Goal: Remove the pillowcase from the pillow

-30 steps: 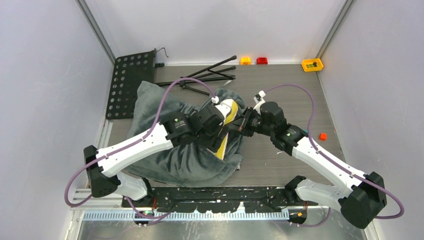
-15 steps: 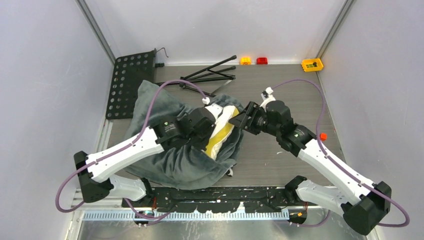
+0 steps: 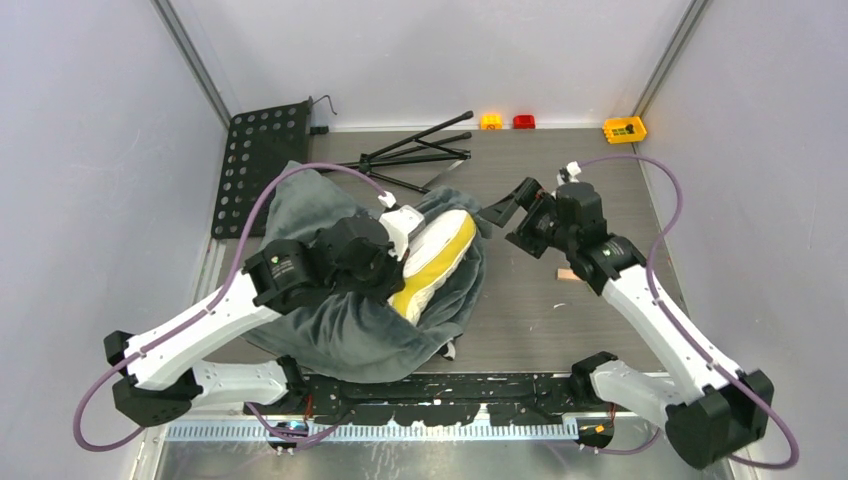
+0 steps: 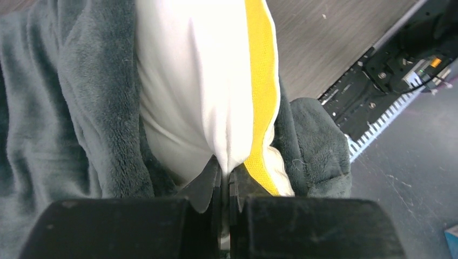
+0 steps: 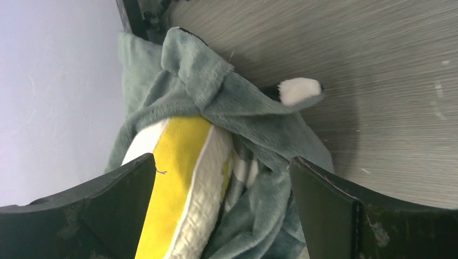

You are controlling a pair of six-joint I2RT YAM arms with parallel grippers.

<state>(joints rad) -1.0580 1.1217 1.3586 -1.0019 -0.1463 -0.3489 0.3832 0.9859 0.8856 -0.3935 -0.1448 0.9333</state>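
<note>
Left gripper (image 4: 227, 181) — fingers pinched shut on the white cloth of the pillow (image 3: 435, 255), beside its yellow band | right gripper (image 5: 222, 183) — jaws spread wide, holding nothing, near the pillow's bared end | pillow pokes partly out of the pillowcase (image 3: 340, 330), which lies bunched on the table (image 3: 560, 320), centre-left

Bright, even light; the pillow (image 4: 183, 81) glares white up close.

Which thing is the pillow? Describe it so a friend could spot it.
Find the big grey-teal plush pillowcase heaped on the table's left half. The pillow pokes out of its right side: puffy white with a bright yellow band, unlike the dark fabric around it.
</note>
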